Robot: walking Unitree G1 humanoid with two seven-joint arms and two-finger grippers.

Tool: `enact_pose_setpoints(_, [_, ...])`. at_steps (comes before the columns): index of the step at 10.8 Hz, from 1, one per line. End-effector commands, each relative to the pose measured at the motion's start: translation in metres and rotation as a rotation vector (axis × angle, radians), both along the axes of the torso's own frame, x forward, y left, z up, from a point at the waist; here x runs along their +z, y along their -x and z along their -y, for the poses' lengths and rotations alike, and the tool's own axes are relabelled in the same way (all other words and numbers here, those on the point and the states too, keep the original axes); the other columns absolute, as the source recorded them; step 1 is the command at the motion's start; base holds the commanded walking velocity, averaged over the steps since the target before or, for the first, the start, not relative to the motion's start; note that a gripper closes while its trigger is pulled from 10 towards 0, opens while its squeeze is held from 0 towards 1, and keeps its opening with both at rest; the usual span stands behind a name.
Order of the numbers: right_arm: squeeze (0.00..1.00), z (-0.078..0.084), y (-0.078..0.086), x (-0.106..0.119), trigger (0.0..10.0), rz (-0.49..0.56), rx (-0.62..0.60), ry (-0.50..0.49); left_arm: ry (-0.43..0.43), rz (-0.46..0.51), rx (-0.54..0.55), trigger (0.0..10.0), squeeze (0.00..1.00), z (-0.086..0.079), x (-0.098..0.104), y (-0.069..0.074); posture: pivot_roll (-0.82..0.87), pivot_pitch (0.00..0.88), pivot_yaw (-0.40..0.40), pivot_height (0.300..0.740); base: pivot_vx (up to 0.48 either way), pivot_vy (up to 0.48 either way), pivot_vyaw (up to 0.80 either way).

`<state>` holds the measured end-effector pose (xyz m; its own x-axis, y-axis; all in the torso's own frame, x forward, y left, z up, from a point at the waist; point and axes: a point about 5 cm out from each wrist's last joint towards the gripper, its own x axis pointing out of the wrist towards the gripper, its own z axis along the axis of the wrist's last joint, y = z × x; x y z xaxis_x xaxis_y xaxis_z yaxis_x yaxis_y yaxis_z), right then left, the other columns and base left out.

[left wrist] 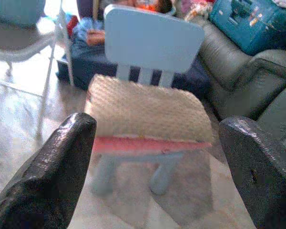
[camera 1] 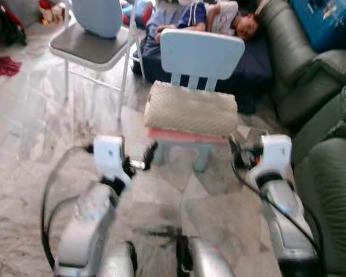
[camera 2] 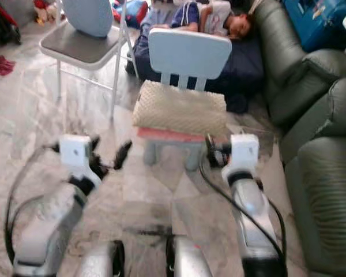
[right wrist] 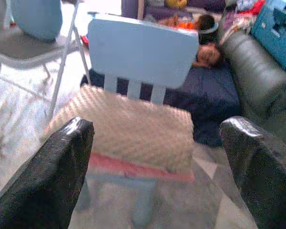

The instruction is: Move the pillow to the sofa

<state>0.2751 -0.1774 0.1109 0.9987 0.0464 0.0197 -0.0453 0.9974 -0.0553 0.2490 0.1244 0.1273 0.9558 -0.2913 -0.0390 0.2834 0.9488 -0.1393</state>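
Note:
A beige, bumpy-textured pillow (camera 1: 190, 109) lies on a thin pink cushion (camera 1: 187, 136) on the seat of a small light-blue child's chair (camera 1: 202, 53). The dark green sofa (camera 1: 328, 173) runs along the right side. My left gripper (camera 1: 139, 161) hovers low in front of the chair's left front corner, open and holding nothing. My right gripper (camera 1: 237, 151) is near the chair's right front corner, also open. In both wrist views the pillow (left wrist: 148, 112) (right wrist: 128, 129) sits ahead between the spread black fingers (left wrist: 62, 157) (right wrist: 57, 167), apart from them.
A person (camera 1: 219, 17) lies on a dark mattress right behind the small chair. A grey folding chair (camera 1: 92, 43) stands at the back left, with a red cloth (camera 1: 4, 66) on the floor to its left. A blue bag (camera 1: 328, 20) rests on the sofa's far end.

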Motion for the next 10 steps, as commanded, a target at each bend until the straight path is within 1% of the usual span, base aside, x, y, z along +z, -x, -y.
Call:
enact_pose_setpoints(1, [0.0, 0.002, 0.006, -0.007, 10.0, -0.033, -0.015, -0.009, -0.032, -0.035, 0.036, 10.0, 0.0, -0.006, -0.01, 0.002, 0.0, 0.223, -0.08, 0.74, 0.0, 0.0, -0.8])
enact_pose_setpoints(2, [0.0, 0.001, 0.014, -0.01, 10.0, -0.051, -0.001, -0.012, -0.025, -0.045, 0.043, 10.0, 0.0, -0.005, -0.015, 0.007, 0.0, 0.228, -0.096, 0.74, 0.398, 0.0, -0.8])
enact_pose_setpoints(3, [0.0, 0.0, 0.019, -0.012, 10.0, -0.068, 0.025, -0.007, -0.021, -0.046, 0.041, 10.0, 0.0, -0.001, -0.013, 0.011, 0.01, 0.24, -0.119, 0.74, 0.458, 0.0, -0.8])
enact_pose_setpoints(4, [0.0, -0.005, 0.018, -0.015, 10.0, -0.085, 0.061, -0.008, -0.034, -0.076, 0.038, 10.0, 0.0, -0.004, -0.02, 0.012, 0.01, 0.239, -0.123, 0.74, 0.458, 0.0, 0.0])
enact_pose_setpoints(5, [0.0, -0.006, 0.014, -0.018, 10.0, -0.087, 0.054, -0.003, -0.042, -0.093, 0.048, 10.0, 0.0, -0.007, -0.027, 0.012, 0.02, 0.22, -0.136, 0.74, 0.458, 0.0, 0.0])
enact_pose_setpoints(6, [0.0, -0.007, 0.014, -0.015, 10.0, -0.084, 0.064, -0.012, -0.051, -0.066, 0.048, 10.0, 0.0, -0.008, -0.021, 0.01, 0.03, 0.219, -0.135, 0.74, 0.458, 0.0, 0.0])
enact_pose_setpoints(7, [0.0, -0.012, 0.013, -0.016, 10.0, -0.093, 0.085, -0.015, -0.042, -0.059, 0.071, 10.0, 0.0, -0.01, -0.017, 0.005, 0.02, 0.236, -0.132, 0.74, 0.458, 0.0, 0.0])
enact_pose_setpoints(8, [0.0, -0.012, 0.012, -0.018, 10.0, -0.099, 0.069, -0.035, -0.064, -0.036, 0.061, 10.0, 0.0, -0.009, -0.015, 0.002, 0.02, 0.244, -0.128, 0.74, 0.48, 0.0, 0.0])
enact_pose_setpoints(9, [0.0, -0.012, 0.012, -0.019, 10.0, -0.103, 0.05, -0.051, -0.061, -0.042, 0.063, 10.0, 0.0, -0.007, -0.017, 0.001, 0.02, 0.243, -0.116, 0.74, 0.48, 0.0, 0.0])
enact_pose_setpoints(10, [0.0, -0.012, 0.013, -0.02, 10.0, -0.104, 0.047, -0.047, -0.062, -0.042, 0.042, 10.0, 0.0, -0.002, -0.018, 0.002, 0.02, 0.247, -0.107, 0.74, 0.48, 0.0, -0.8])
